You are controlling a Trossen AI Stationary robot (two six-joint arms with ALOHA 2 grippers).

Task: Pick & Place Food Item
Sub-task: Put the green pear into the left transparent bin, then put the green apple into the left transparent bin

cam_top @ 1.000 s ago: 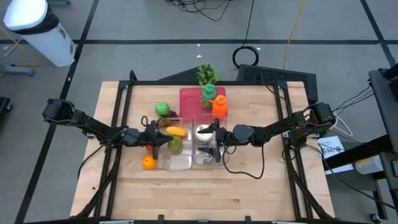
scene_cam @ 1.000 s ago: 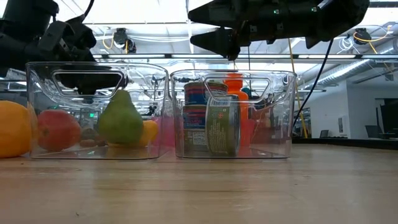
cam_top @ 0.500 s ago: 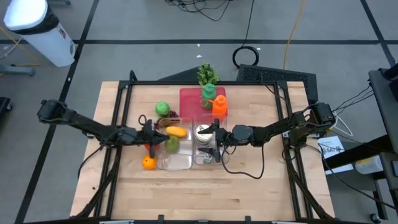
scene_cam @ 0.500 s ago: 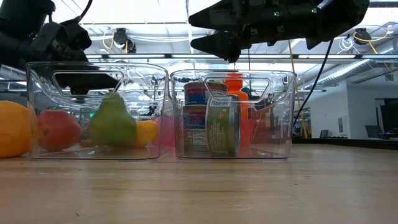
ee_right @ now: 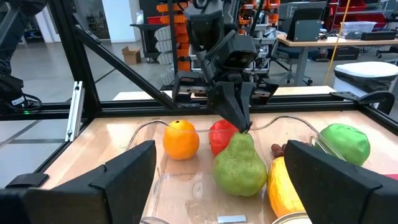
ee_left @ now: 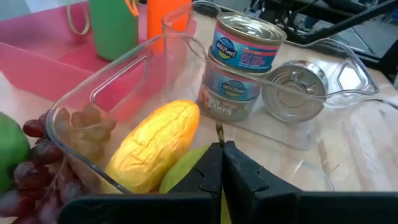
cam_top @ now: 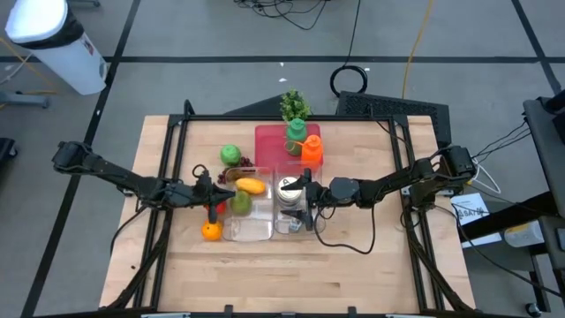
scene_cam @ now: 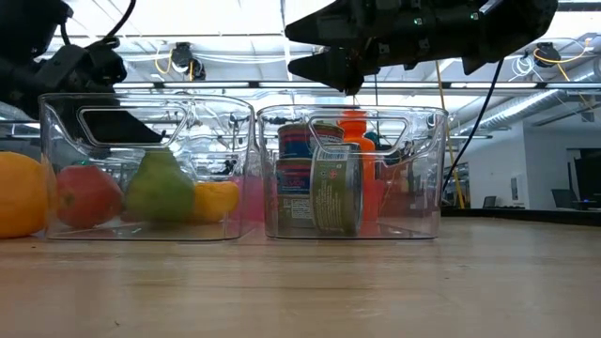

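Left pincer (cam_top: 214,194) is closed on the stem of the pear (cam_top: 239,203), fingertips pinched together at the stem tip; clearest in the right wrist view, where the pear (ee_right: 241,164) hangs under the left pincer (ee_right: 238,116). The pear sits inside the left clear bin (cam_top: 265,231), low near its floor in the low view (scene_cam: 161,188), with the yellow mango (cam_top: 251,186) just beside it at 1 o'clock. A red apple (scene_cam: 88,195) and an orange (cam_top: 210,231) are outside the bin on the desk (cam_top: 353,265), at roughly 9 and 8 o'clock from the pear. Right pincer (cam_top: 305,195) is wide open, holding nothing, hovering above the right clear bin (scene_cam: 413,169), which holds stacked cans (ee_left: 241,68) and another can (cam_top: 288,187). At 12 o'clock: a pink tray (cam_top: 269,141) with a green bottle (cam_top: 295,134) and an orange bottle (cam_top: 312,150), plus a green apple (cam_top: 230,155) and grapes (ee_left: 34,171) near the left bin.
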